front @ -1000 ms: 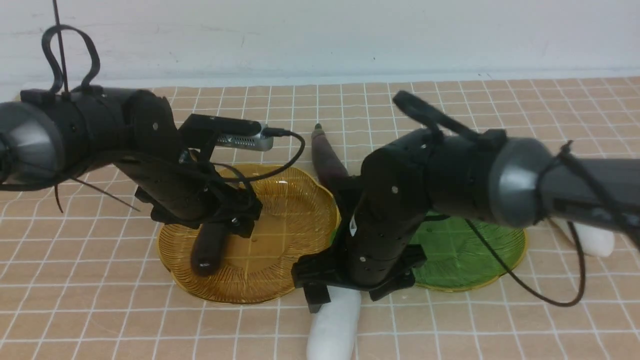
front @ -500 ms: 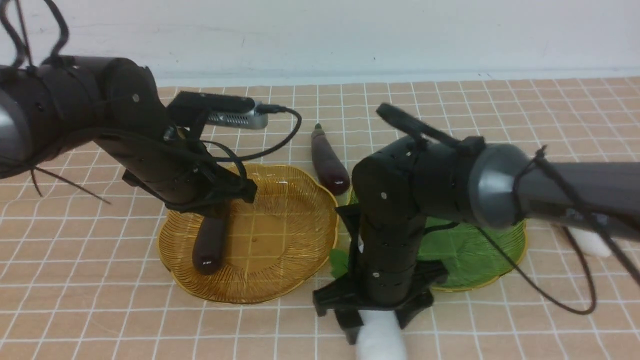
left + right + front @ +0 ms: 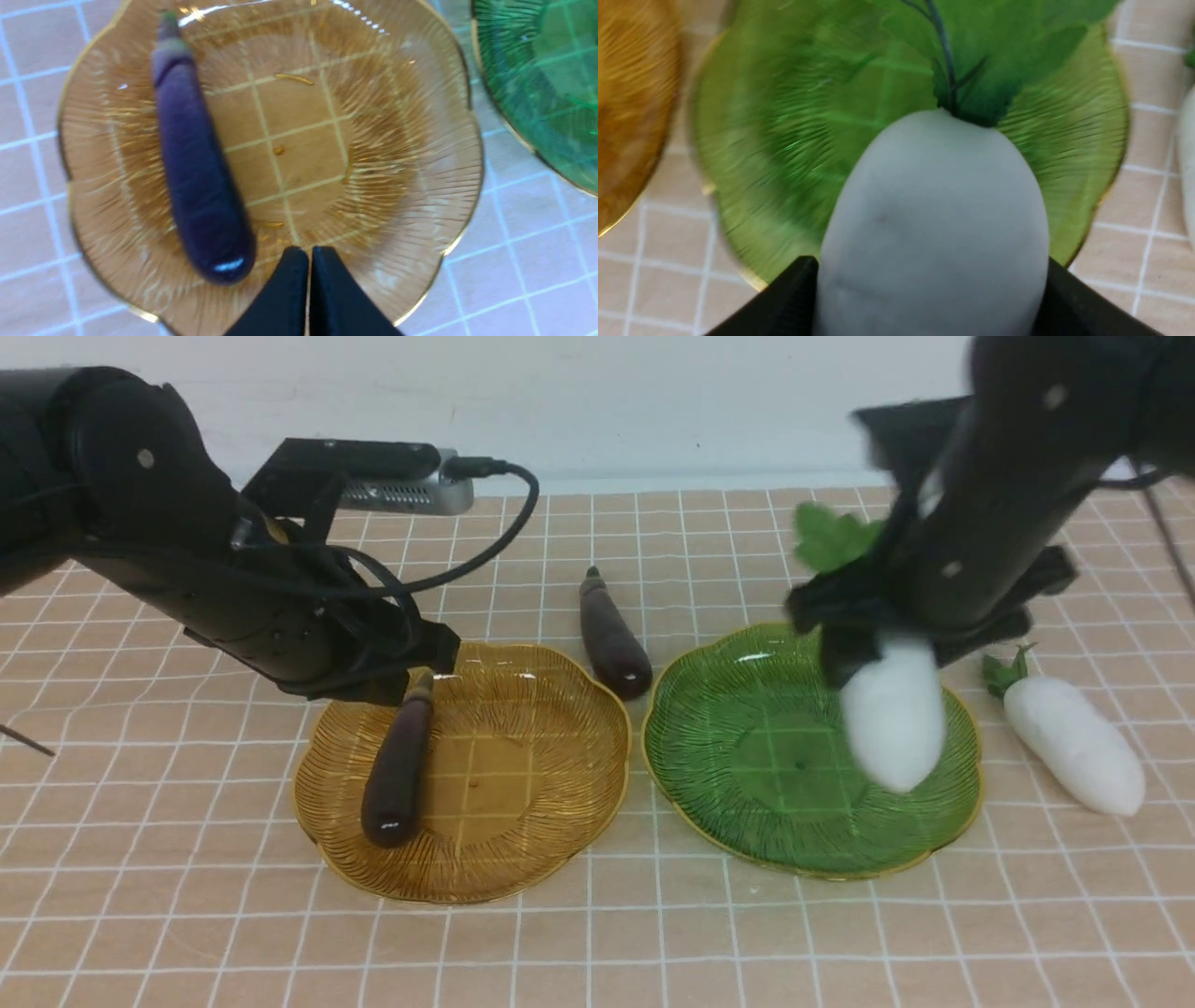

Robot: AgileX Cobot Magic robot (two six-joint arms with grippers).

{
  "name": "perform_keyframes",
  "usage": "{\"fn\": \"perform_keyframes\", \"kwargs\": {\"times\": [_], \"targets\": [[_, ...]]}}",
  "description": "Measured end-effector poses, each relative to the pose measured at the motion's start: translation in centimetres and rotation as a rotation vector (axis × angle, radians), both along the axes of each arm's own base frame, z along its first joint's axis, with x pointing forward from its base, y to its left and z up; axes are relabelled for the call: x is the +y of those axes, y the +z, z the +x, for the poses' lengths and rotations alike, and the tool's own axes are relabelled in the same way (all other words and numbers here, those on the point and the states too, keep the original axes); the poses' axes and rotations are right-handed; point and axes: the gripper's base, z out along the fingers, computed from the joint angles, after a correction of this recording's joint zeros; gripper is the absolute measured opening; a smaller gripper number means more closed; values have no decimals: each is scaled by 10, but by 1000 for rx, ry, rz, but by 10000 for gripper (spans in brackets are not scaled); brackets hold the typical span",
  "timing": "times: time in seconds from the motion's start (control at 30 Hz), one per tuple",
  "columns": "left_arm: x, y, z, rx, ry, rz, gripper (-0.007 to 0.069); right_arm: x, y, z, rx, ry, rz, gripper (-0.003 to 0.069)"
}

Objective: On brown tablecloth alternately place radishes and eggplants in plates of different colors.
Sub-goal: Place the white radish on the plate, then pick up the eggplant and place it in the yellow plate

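Observation:
My right gripper [image 3: 887, 649] is shut on a white radish [image 3: 892, 714] with green leaves and holds it in the air over the green plate [image 3: 709, 765]; the right wrist view shows the radish [image 3: 934, 224] clamped between both fingers above that plate [image 3: 775, 140]. My left gripper [image 3: 308, 261] is shut and empty above the amber plate [image 3: 551, 803], where one eggplant [image 3: 397, 770] lies; in the left wrist view that eggplant [image 3: 196, 177] lies beside the fingertips. A second eggplant [image 3: 611, 635] lies on the brown tablecloth [image 3: 187, 915] between the plates, at the far side. A second radish [image 3: 1074, 742] lies right of the green plate.
A white wall runs along the far edge of the cloth. My left arm's camera and cable [image 3: 401, 490] hang above the amber plate's far side.
My right gripper lifted the radish from the near cloth and carried it up and right over the green plate. My left gripper shut empty and rose back.

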Motion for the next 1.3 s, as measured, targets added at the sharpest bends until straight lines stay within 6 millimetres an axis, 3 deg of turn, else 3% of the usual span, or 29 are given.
{"fn": "perform_keyframes", "kwargs": {"times": [0.13, 0.3, 0.47, 0.57, 0.67, 0.77, 0.93, 1.07, 1.3], "targets": [[-10, 6, 11, -23, -34, -24, -3, -26, -21, 30, 74, -3, 58, 491], [-38, 14, 43, -45, -88, -38, -3, -33, -50, 47, 115, 9, 48, 505], [-62, 14, 77, -64, -116, -58, 12, -35, -55, 54, 71, 21, 17, 589], [-74, 2, 104, -53, -100, -68, 70, -36, -47, 58, 40, 26, 4, 631], [-85, -10, 131, -68, -83, -85, 196, -38, -40, 59, 29, 36, -23, 633], [-91, -16, 147, -90, -84, -90, 295, -48, -32, 62, 19, 38, -107, 624], [-99, -47, 175, -109, -80, -70, 465, -59, -22, 67, -16, 27, -166, 591], [-102, -75, 194, -138, -80, -18, 540, -61, -21, 68, -22, 26, -181, 557], [-104, -113, 206, -120, -72, 15, 546, -61, -21, 68, -21, 26, -182, 536]]}}
